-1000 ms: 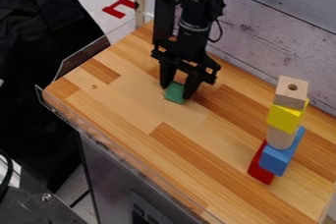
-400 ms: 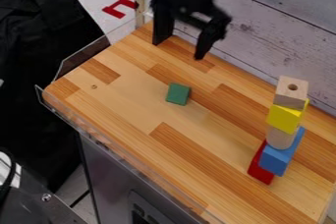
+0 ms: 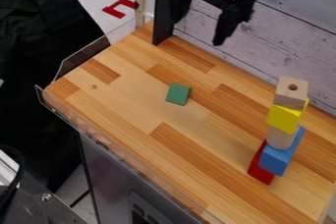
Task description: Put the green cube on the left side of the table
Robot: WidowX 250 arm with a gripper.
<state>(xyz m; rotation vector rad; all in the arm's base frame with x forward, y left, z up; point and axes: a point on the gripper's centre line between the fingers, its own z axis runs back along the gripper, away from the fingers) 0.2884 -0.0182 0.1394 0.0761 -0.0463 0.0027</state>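
on the wooden table (image 3: 125,95), left-hand part in camera view: green cube (image 3: 178,94), well apart from the block stack (image 3: 282,142). gripper (image 3: 199,30) hangs above, beyond the cube; jaws wide apart, holding nothing.

Green cube (image 3: 178,94) on wooden table (image 3: 125,105), stacked blocks (image 3: 285,119), gripper (image 3: 197,32) above

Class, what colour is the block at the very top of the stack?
The top block is pale, natural wood colour, seen best in the current camera view.
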